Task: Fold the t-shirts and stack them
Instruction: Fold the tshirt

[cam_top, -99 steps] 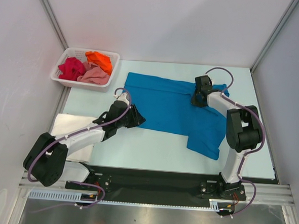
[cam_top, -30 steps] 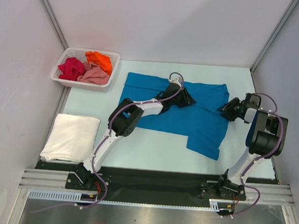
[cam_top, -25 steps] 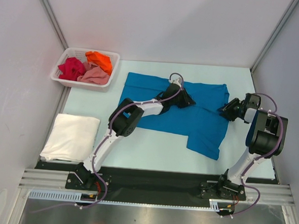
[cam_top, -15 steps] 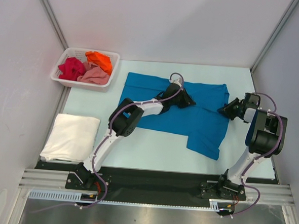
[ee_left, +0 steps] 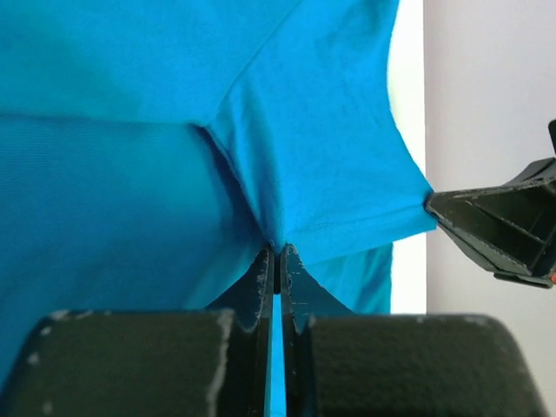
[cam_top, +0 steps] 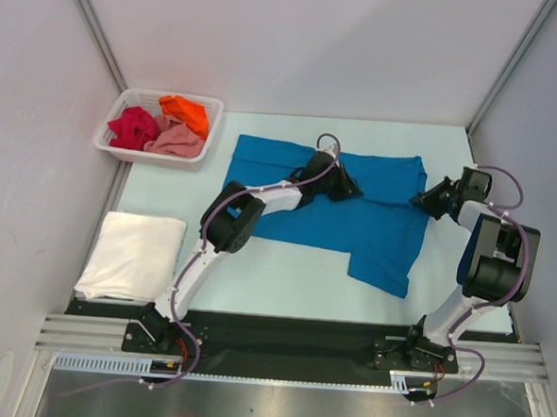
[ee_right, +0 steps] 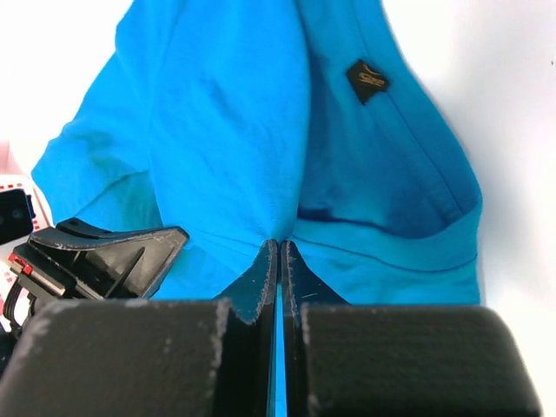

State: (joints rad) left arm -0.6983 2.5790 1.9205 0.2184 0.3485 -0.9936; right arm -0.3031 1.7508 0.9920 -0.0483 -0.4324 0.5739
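- The bright blue cloth t-shirt point(cam_top: 381, 229) lies near the far edge of the pale tabletop point(cam_top: 284, 277).
- The left gripper point(ee_left: 278, 261) and the right gripper point(ee_right: 279, 252) each pinch its cloth tightly.
- The writing on its small dark neck label point(ee_right: 368, 80) is too small to read.

You have the blue t-shirt point(cam_top: 381, 238) spread mostly flat across the middle of the table point(cam_top: 284, 275), creased where its cloth is drawn up near the centre and at the right edge. Inside its neck opening sits a small dark label point(ee_right: 366, 80). Your white t-shirt point(cam_top: 132, 254) lies folded flat at the near left. The crimson t-shirt point(cam_top: 132, 126), orange t-shirt point(cam_top: 186, 113) and dusty pink t-shirt point(cam_top: 176, 142) sit crumpled together in the basket point(cam_top: 154, 157), far left.
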